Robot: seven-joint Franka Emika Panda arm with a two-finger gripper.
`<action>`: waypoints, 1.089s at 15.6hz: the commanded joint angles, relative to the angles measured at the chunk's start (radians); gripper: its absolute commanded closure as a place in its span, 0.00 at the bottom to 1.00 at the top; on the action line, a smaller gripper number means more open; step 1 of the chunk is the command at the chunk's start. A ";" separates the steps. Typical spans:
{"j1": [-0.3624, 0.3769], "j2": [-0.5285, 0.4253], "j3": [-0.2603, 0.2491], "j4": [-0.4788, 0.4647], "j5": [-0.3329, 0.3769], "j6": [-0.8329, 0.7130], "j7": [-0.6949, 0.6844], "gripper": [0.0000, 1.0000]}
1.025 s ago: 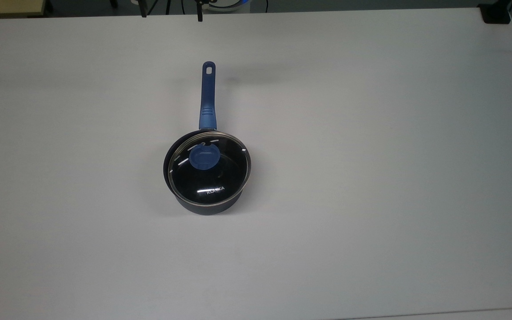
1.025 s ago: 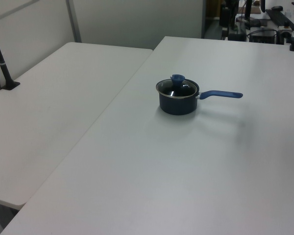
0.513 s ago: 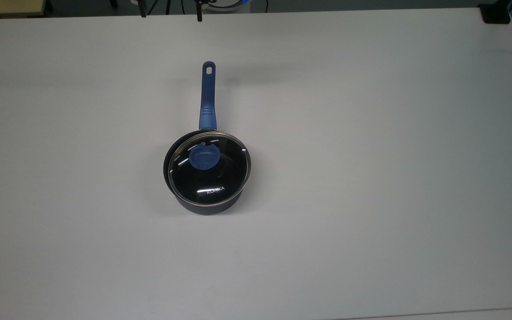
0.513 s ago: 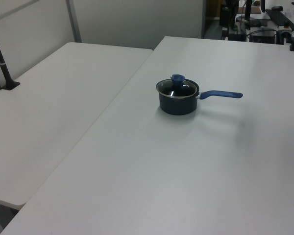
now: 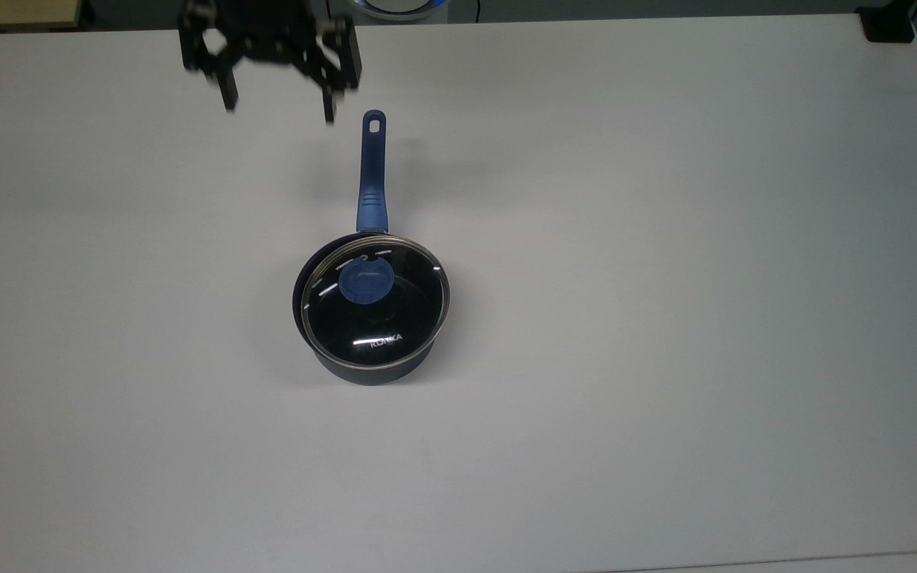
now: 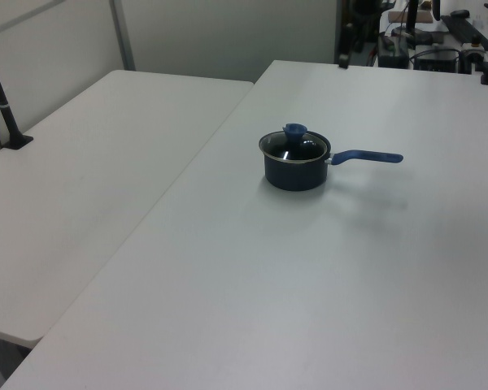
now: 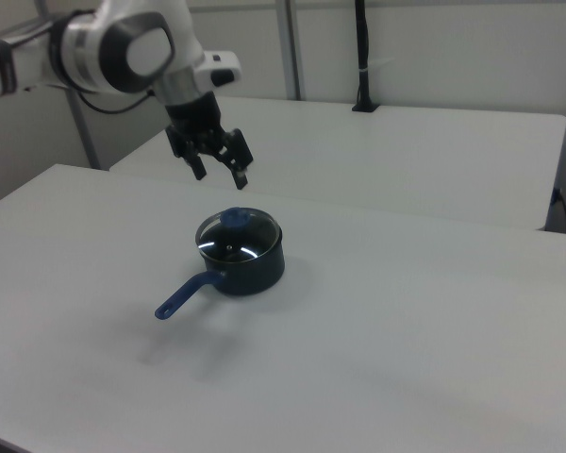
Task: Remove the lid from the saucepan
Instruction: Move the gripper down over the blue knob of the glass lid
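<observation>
The saucepan (image 5: 371,362) (image 6: 294,172) (image 7: 255,269) stands mid-table, dark-bodied, its long blue handle (image 5: 371,171) (image 7: 182,296) pointing to the top view's top. The glass lid (image 5: 395,314) (image 6: 305,149) (image 7: 241,241) sits on it with its blue knob (image 5: 365,282) (image 6: 294,130) (image 7: 234,218) up. My gripper (image 5: 278,105) (image 7: 221,176) hangs open and empty in the air. In the top view it is left of the handle's end. In the right view it is above and slightly left of the knob, touching nothing.
White table (image 5: 665,318) with wide bare room all around the pan. A second table (image 6: 89,179) adjoins it, carrying a black clamped post (image 6: 4,106) (image 7: 361,57). A black block (image 5: 888,24) sits at the top view's top right corner.
My gripper has come down from the top view's top edge, where only its fingertips showed, toward the handle's end. Saucepan and lid have not moved.
</observation>
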 commanded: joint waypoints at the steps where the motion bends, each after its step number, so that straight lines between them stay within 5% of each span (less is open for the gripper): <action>1: 0.021 0.115 -0.007 0.021 0.084 0.140 0.139 0.00; 8: 0.038 0.265 0.005 0.021 0.102 0.351 0.300 0.00; 17: 0.081 0.322 0.005 0.021 0.089 0.374 0.389 0.00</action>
